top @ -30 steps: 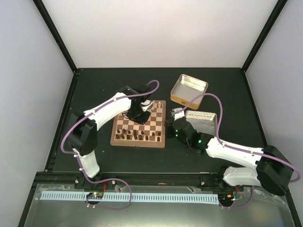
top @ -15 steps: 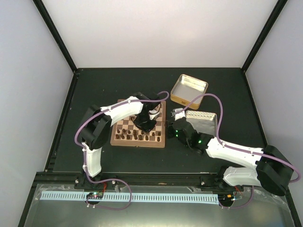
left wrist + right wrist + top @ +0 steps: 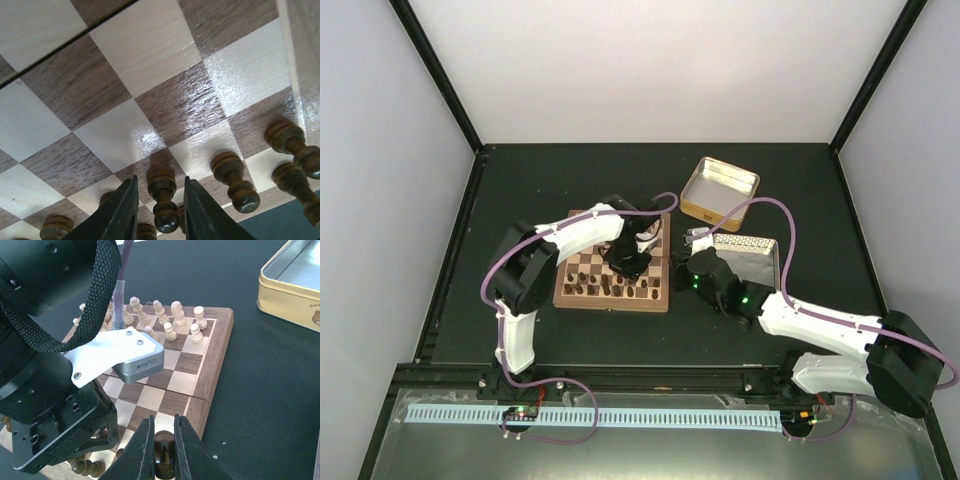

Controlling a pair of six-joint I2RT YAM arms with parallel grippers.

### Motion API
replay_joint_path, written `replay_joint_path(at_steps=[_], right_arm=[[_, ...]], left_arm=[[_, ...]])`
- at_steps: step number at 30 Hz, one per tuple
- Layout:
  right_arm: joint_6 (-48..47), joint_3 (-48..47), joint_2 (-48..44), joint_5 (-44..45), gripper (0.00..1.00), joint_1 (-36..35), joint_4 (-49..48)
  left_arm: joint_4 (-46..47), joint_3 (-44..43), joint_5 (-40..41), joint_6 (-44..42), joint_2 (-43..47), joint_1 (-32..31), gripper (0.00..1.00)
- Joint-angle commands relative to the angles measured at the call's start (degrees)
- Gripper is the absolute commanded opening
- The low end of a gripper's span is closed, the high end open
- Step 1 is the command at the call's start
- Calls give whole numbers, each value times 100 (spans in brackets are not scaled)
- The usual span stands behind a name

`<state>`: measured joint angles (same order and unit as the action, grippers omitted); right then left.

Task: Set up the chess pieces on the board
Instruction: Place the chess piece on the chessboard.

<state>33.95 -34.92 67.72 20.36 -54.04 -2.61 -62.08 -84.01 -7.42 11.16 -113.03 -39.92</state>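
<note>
Left arm swung rightward over board; only its wrist view shows us left end effector narrowly parted around a standing pawn. Right end effector clamps a dark piece at board's edge.

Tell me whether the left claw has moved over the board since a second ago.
Yes. The left claw has shifted toward the near right part of the board, closer to the dark pieces by its near edge.

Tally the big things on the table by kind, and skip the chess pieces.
Robot arms: 2
Metal tins: 2
Chessboard: 1
Total: 5
</note>
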Motion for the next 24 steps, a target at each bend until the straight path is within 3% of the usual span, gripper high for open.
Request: replay_joint_path(at_steps=[1,11,24], right_arm=[[-36,39,-122,77,3,-26,-73],[-717,38,25,-398,3,-285,-478],[-1191,-235,1277,99,3,-1175,-926]], left_arm=[[6,-354,-46,31,76,-19,28],[12,-406,203,267,843,66,29],[1112,1439,669,1037,3734,1037,35]])
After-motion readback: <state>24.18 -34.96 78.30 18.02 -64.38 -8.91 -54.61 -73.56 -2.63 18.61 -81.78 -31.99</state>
